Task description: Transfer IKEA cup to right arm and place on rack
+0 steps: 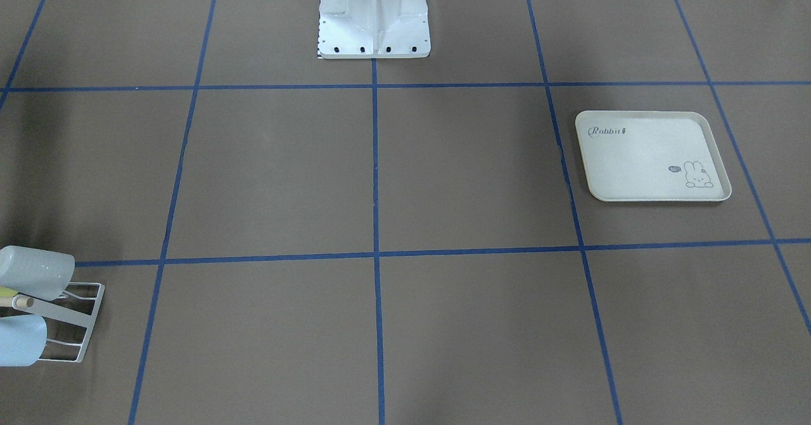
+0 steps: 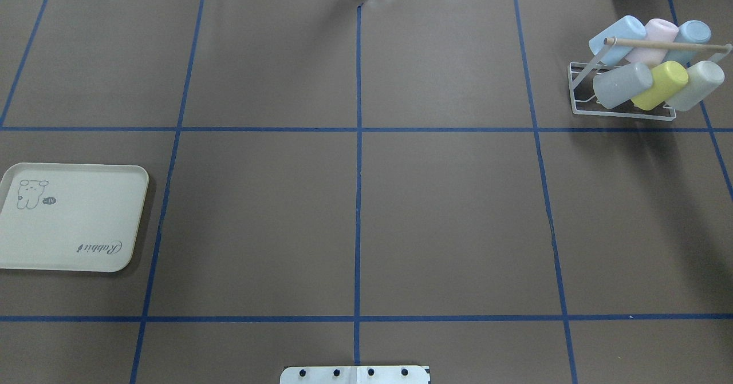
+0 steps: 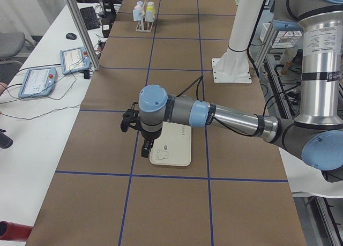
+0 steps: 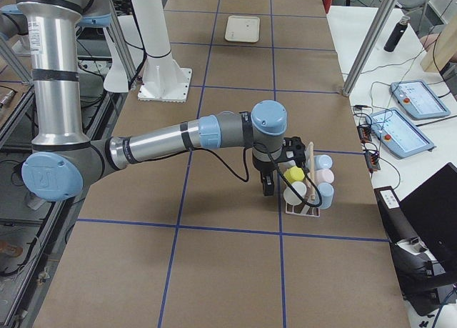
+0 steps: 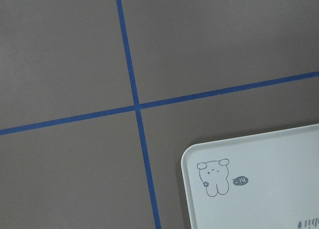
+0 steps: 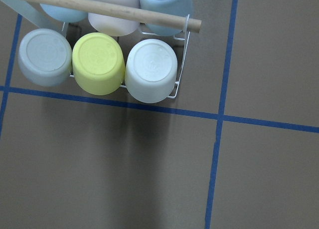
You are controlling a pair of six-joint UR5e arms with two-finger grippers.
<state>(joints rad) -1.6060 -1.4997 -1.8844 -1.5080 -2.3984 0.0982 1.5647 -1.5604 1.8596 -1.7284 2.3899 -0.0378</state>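
Note:
The white wire rack [image 2: 618, 112] with its wooden dowel stands at the far right of the table and carries several pastel IKEA cups, among them a yellow one [image 2: 661, 84], all tipped on the prongs. The right wrist view looks down on the cup bottoms [image 6: 98, 63] and the rack [image 6: 182, 59]. Only the side view shows my right gripper [image 4: 268, 186], hanging just beside the rack [image 4: 303, 208]; whether it is open or shut I cannot tell. My left gripper [image 3: 146, 148] hovers over the tray's edge, its state also unclear. Neither holds a cup that I can see.
A cream rabbit-print tray [image 2: 69, 218] lies bare at the table's left, seen also in the left wrist view [image 5: 269, 159]. The white robot base [image 1: 374, 13] stands at the table's middle edge. Blue tape lines grid the brown table. Operators' pendants lie on the side bench [image 4: 400, 124].

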